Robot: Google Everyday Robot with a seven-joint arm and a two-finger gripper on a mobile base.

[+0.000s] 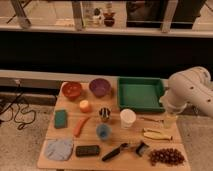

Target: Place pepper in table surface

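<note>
Starting at the near edge of the table surface [120, 136]: a grey-blue cloth [59, 149] is lying at the left, then a dark block [87, 150], a black-handled tool [115, 152] and a bunch of grapes [166, 156] at the right corner. Nothing is stirring down here.

One row back, here is the one that matters. The pepper [81, 125] is lying flat on the wood, slanted, between the green sponge [61, 118] and the blue cup [103, 131], touching neither. The white cup [128, 118] and a banana [156, 135] are sitting further right.

Out at the right edge the gripper [170, 120] is hanging low under the pale arm [192, 90], its claw released and carrying nothing, well apart from the pepper.

So by my reading the pick-up is not yet begun. The next move is calling for a long reach to the left, passing above both cups, turning the claw across the pepper's slim body and coming down between sponge and blue cup without nudging either.

Further back, the orange fruit [85, 106] is sitting just behind the pepper. At the far edge the red bowl [72, 90], purple bowl [99, 87] and green tray [140, 95] are lining up.
</note>
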